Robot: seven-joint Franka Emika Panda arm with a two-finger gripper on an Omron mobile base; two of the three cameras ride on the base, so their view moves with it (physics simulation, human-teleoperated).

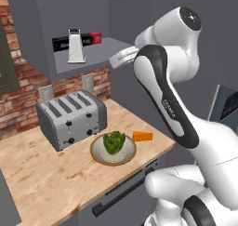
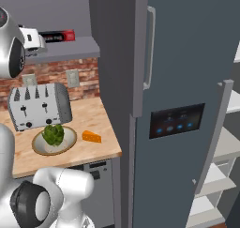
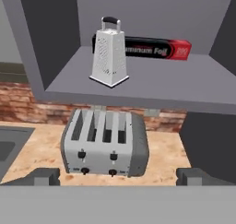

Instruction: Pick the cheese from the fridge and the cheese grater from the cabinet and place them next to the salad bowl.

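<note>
Toaster [image 1: 72, 117] as our marker, one four-slot unit sitting on the wooden counter [image 1: 46, 174] against the brick wall. Just in front of the toaster is one salad bowl [image 1: 113, 149] with a single clump of lettuce, and right beside the bowl, on the side away from the toaster, lies one cheese [image 1: 142, 136] wedge, flat on the counter. Above the toaster, the open cabinet [image 1: 42, 29] holds two items: one cheese grater [image 3: 109, 52] standing upright near the shelf's front, and one long black-and-red foil box [image 3: 152, 48] lying behind it. Out in front of that shelf is the claw [image 3: 117, 176], two finger tips spread wide apart, holding nothing, clear of the grater. Beyond the counter's end from the toaster stands one fridge [image 2: 187, 81], its door [image 2: 215, 128] ajar.
</note>
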